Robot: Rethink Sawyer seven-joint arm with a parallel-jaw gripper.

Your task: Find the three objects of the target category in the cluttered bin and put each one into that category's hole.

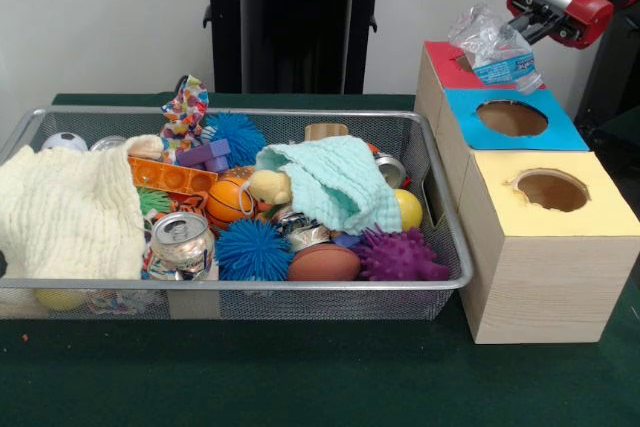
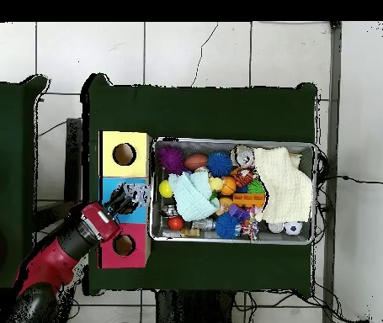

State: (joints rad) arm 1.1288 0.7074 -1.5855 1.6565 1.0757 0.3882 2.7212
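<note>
Three wooden boxes stand in a row on the green desk (image 1: 300, 377) beside the cluttered bin (image 1: 455, 247): we see a yellow-topped box (image 1: 545, 247) nearest the front camera, a blue-topped box (image 1: 510, 117) behind it, and a red-topped box (image 1: 450, 65) farthest back. Each visible top has a round hole. The red and black arm enters at the upper right of the front view, and its pincer (image 1: 520, 25) is pinching a crumpled clear plastic bottle (image 1: 490, 44) with a blue label, held in the air over the red and blue tops. In the overhead view we see the pincer (image 2: 120, 202) with the bottle (image 2: 135, 195) above the blue top, between the red and yellow boxes.

The bin sits on the desk just beside the boxes, its short side close to them. Inside, a cream knitted cloth (image 1: 70, 212) fills the end away from the boxes, and a mint green cloth (image 1: 335, 182) lies crumpled near the middle. Around them we see a crushed drink can (image 1: 183, 242), two blue spiky balls (image 1: 253, 250), a purple spiky ball (image 1: 400, 255), a small orange basketball (image 1: 230, 200), a brown football (image 1: 323, 263), a yellow ball (image 1: 408, 209), an orange building brick (image 1: 170, 177) and a purple block (image 1: 205, 155). A small soccer ball (image 1: 65, 141) rests in the far corner.
</note>
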